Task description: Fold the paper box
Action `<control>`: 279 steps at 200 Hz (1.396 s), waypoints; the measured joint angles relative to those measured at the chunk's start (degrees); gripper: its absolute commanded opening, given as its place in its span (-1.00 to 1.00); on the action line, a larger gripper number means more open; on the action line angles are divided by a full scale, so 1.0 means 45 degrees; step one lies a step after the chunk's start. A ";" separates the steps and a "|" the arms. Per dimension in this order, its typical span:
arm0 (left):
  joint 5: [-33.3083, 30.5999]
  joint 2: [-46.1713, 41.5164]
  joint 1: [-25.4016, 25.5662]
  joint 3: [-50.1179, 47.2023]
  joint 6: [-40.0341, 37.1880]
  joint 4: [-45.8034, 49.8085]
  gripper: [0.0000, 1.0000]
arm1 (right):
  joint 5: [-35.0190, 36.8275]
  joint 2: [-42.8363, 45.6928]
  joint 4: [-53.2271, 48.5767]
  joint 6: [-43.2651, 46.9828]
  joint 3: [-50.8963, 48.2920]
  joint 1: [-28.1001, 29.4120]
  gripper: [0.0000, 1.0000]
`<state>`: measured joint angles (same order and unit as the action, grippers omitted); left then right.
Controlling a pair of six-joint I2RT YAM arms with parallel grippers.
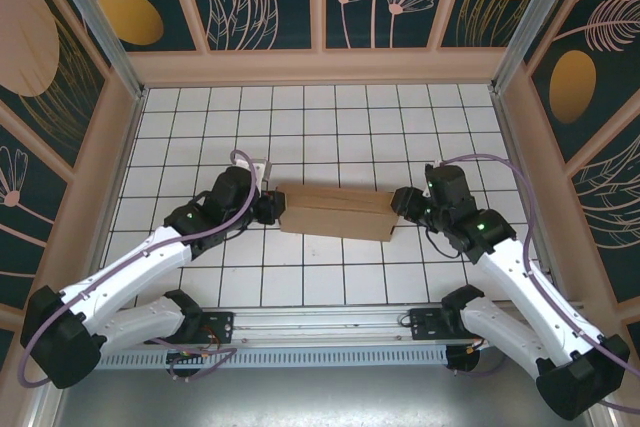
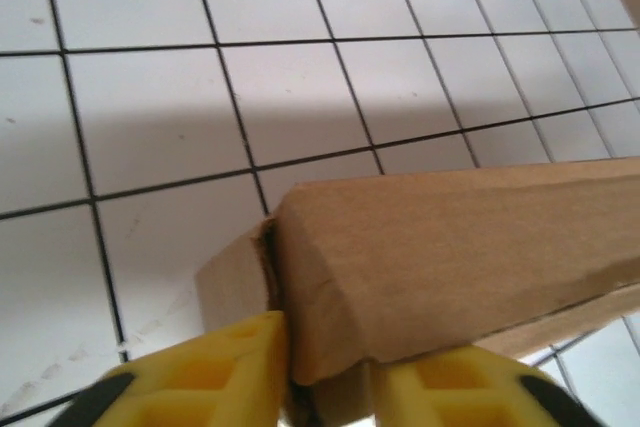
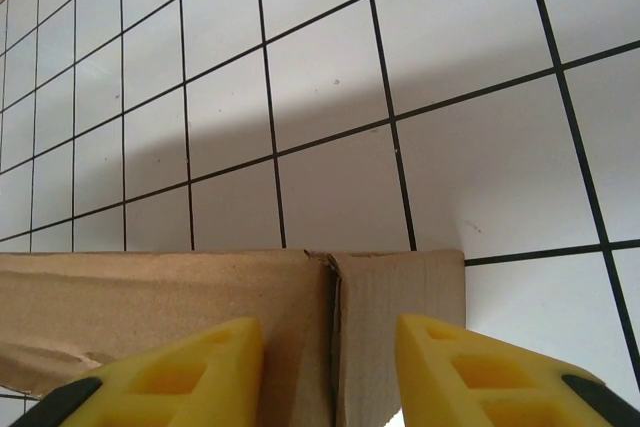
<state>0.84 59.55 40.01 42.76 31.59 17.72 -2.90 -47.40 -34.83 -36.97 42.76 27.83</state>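
paper box [image 1: 335, 212] end edges sit within left tool [image 2: 350, 342] and right tool [image 3: 330, 327], grip unclear; open table [image 1: 340, 127] around.

Paper box [image 1: 335, 212] of matt brown cardboard, rough and fibrous along its cut edges, worktop [image 1: 330, 127] smooth white with a faint sheen and thin black lines, fingers [image 2: 215, 377] of yellow moulded plastic, arm shells [image 1: 130, 275] glossy white and black plastic, brushed metal rail [image 1: 320, 319]

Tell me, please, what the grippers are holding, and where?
The box: left gripper straddles its left end, right gripper its right end; whether either clamps cannot be told.
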 measured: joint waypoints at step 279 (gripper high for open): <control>0.2438 -0.1049 -0.1836 -0.2055 0.3322 -0.3002 -0.20 | -0.0053 -0.0053 0.0369 -0.0151 -0.0228 0.0005 -0.18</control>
<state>11.81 54.83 31.75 33.52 46.54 4.21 -3.14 -47.64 -33.17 -37.65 41.74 27.86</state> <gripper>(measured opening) 0.396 0.409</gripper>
